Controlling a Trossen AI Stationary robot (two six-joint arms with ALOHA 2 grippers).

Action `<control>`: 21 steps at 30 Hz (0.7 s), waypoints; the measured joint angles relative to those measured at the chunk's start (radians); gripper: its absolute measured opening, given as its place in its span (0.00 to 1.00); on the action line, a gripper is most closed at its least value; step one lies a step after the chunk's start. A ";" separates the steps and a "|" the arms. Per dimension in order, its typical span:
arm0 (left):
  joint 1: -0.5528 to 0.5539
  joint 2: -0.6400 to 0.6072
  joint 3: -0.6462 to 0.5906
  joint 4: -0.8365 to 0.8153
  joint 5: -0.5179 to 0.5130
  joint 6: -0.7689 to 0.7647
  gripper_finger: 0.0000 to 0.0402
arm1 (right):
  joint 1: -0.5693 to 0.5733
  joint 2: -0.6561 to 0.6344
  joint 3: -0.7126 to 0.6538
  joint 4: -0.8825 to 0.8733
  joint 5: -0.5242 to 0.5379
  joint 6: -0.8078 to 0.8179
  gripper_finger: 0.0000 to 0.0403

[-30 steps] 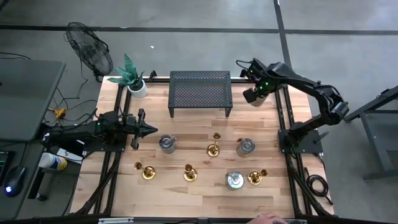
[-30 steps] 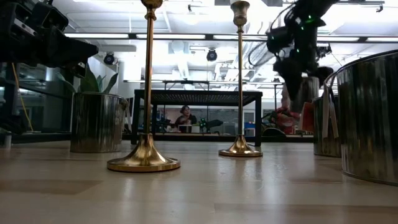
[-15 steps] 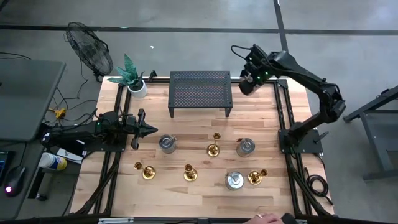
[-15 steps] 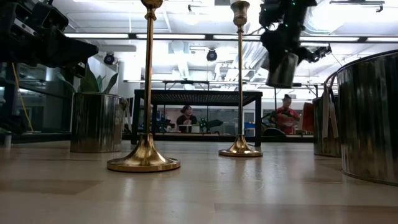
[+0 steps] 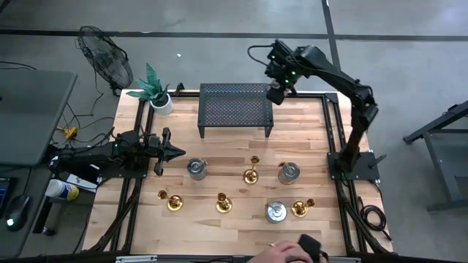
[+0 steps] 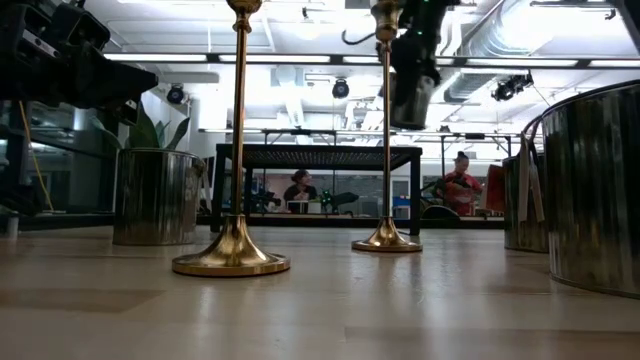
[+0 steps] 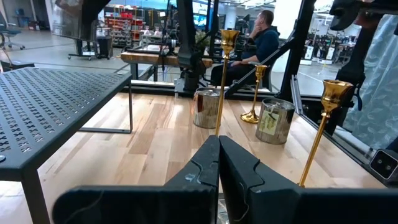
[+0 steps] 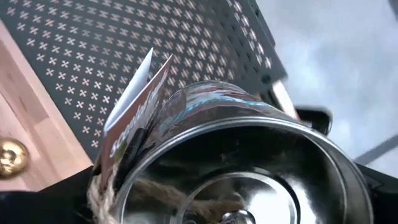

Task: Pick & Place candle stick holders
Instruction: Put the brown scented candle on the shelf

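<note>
1. Brass candle stick holders stand on the wooden table [image 5: 219, 150] in the high view: one [image 5: 251, 174] near the middle, one [image 5: 172, 201] toward the front left, one [image 5: 223, 204] beside it to the right, and one [image 5: 301, 207] at the front right.
2. None of them is in a gripper; all stand upright on their round bases.
3. Three shiny metal tins sit among them: one [image 5: 196, 169] left of the middle holder, one [image 5: 289, 173] to its right, and one [image 5: 276, 212] just beside the front-right holder.
4. Held high over the right end of the black mesh shelf [image 5: 235, 108], the right gripper [image 5: 276, 92] carries a fourth metal tin [image 8: 249, 174]; its fingers stand wide around the tin's body.
5. That tin has a paper tag [image 8: 134, 112] tied on with twine, and the mesh shelf shows behind it in the right wrist view.
6. At the left edge of the table the left gripper [image 5: 170, 152] hangs well above the surface, fingers pressed together and holding nothing.
7. A potted plant [image 5: 156, 91] sits at the back left corner.
8. A person's hand [image 5: 281, 253] shows at the front edge of the table.
</note>
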 joint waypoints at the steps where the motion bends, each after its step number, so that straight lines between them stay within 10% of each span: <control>1: 0.000 0.000 0.000 0.000 0.000 0.000 0.00 | 0.005 0.017 0.020 0.000 0.001 -0.034 0.87; 21: 0.000 0.000 0.000 0.000 0.000 0.000 0.00 | 0.043 0.156 0.134 0.087 0.038 -0.709 0.87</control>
